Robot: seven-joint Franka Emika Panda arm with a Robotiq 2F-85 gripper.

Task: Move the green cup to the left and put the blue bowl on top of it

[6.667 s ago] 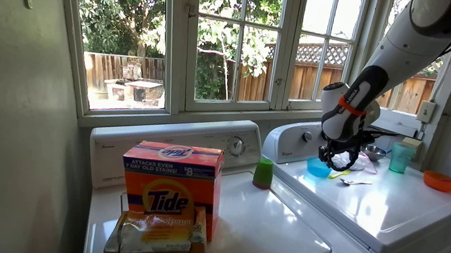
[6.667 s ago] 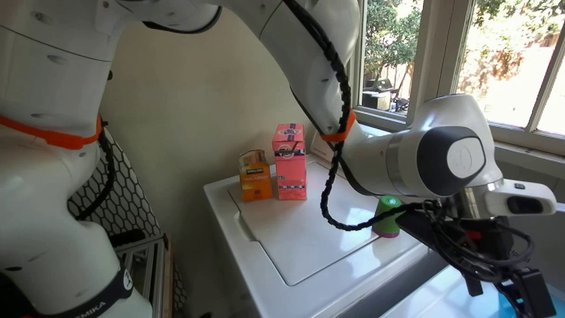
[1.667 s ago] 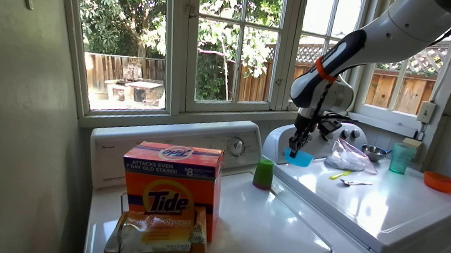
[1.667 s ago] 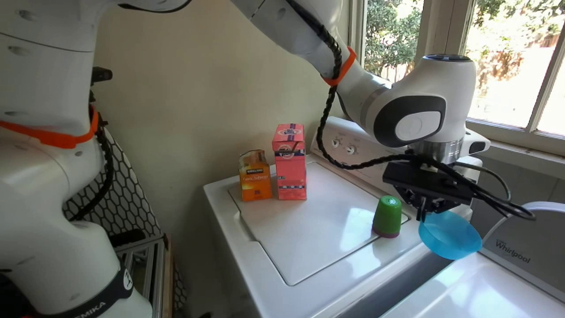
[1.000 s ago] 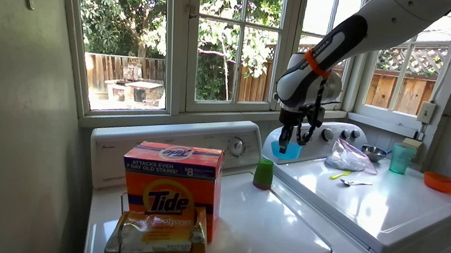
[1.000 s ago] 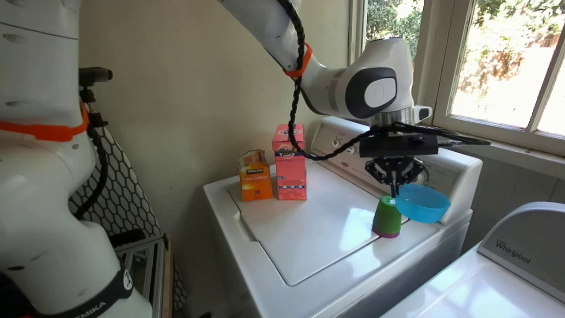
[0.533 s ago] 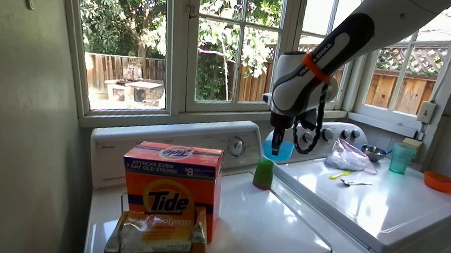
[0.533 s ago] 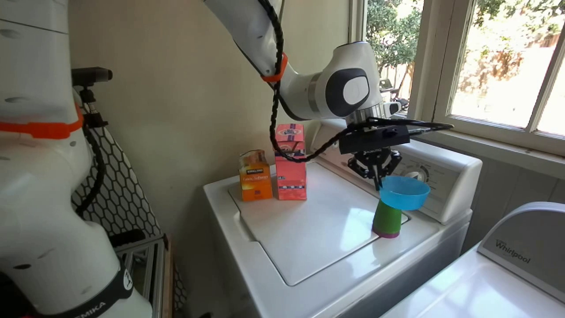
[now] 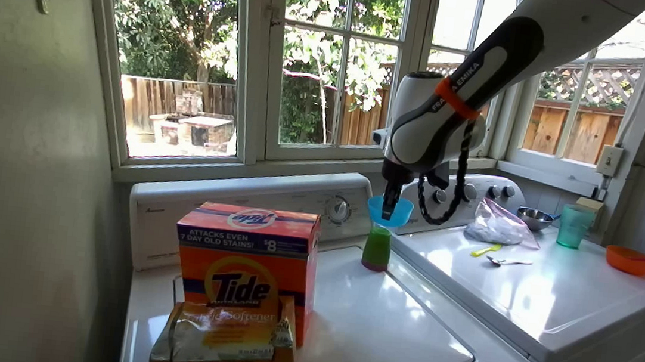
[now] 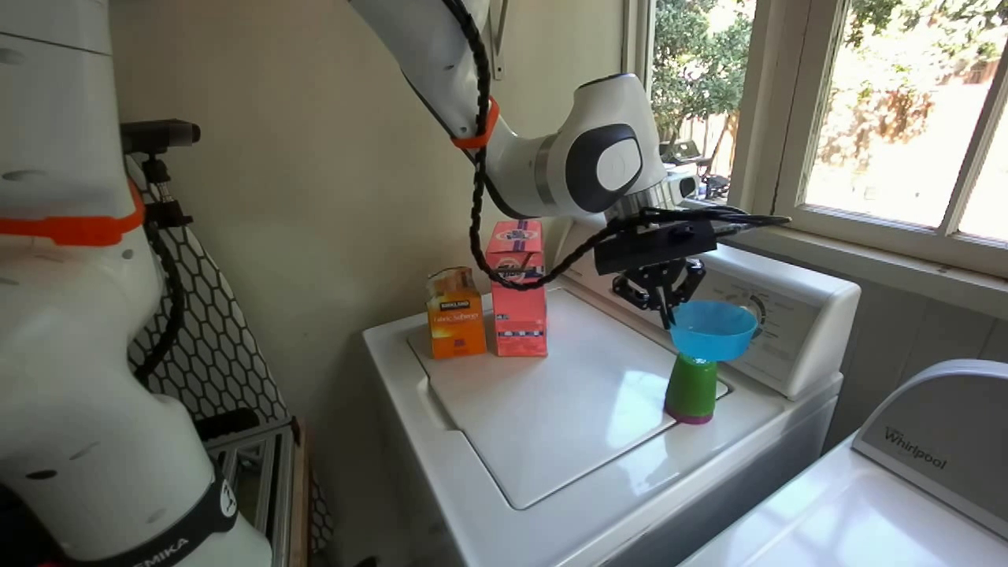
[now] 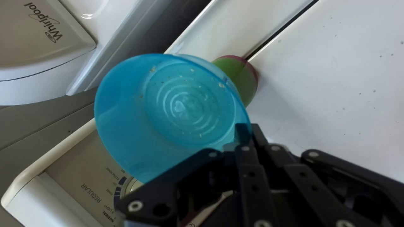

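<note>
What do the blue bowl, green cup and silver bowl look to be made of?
Blue bowl: likely plastic, glossy, seemingly translucent; bright highlights and molded-looking rings in its base.
Green cup: probably plastic, smooth with low sheen; the even color suggests it, though coated metal isn't ruled out.
Silver bowl: looks like metal, perhaps stainless steel, given its grey, shiny reflections.

Tide box (image 9: 246,264); Kirkland box (image 9: 224,346); Whirlpool panel (image 10: 941,433)

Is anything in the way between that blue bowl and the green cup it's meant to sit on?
Nothing visible is. In both exterior views the blue bowl, its rim pinched by the end effector, appears at the top of the green cup, with no object between them. Whether they touch, I cannot tell.
</note>
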